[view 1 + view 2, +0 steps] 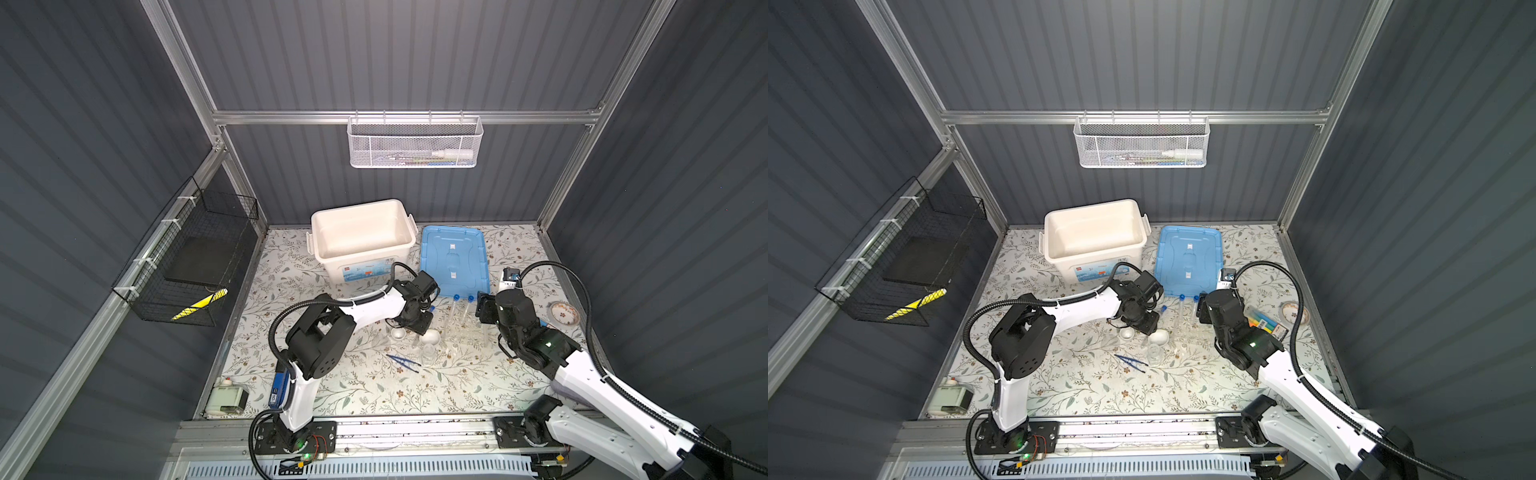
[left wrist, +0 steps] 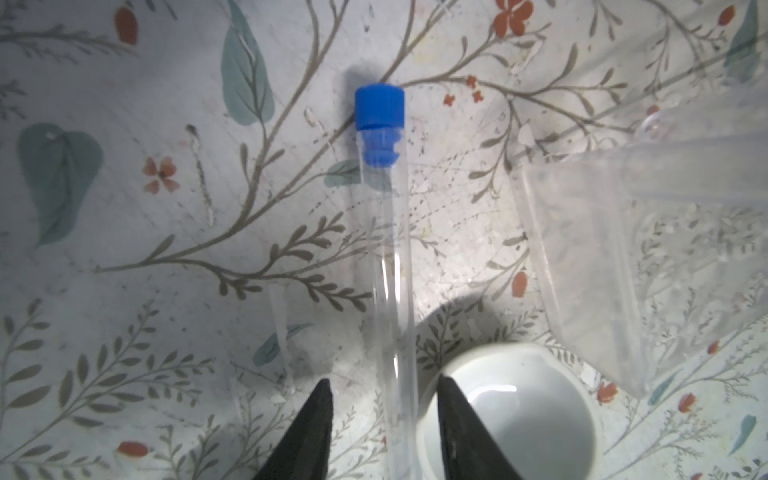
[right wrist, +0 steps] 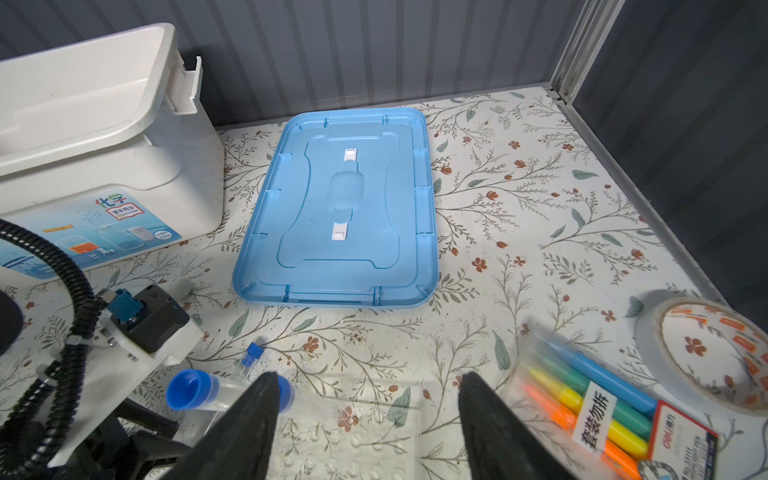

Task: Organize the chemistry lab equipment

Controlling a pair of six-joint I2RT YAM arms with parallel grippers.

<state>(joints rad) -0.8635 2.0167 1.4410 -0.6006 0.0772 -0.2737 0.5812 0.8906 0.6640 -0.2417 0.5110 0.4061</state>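
One test tube (image 2: 386, 249), flat between left pincer (image 2: 384, 395) jaws, jaws parted

We see a floral-papered tabletop (image 1: 374, 395) carrying an open white bin (image 1: 332, 259), its blue lid (image 1: 453, 259) flat beside it, a clear rack (image 1: 463, 332), two small white dishes (image 1: 399, 333), blue tweezers (image 1: 403, 360), a lying test tube (image 2: 388, 249), highlighters (image 1: 1266, 324), a tape roll (image 1: 564, 312), and what may be a small flask (image 1: 428, 355).

You're seeing overhead light washing the table (image 1: 374, 395) bright while the walls (image 1: 83, 124) are sitting dim. In the left wrist view, the fingers (image 2: 309, 436) are blurring, the dish (image 2: 532, 424) is glaring, and a dark shadow is lying beside it.
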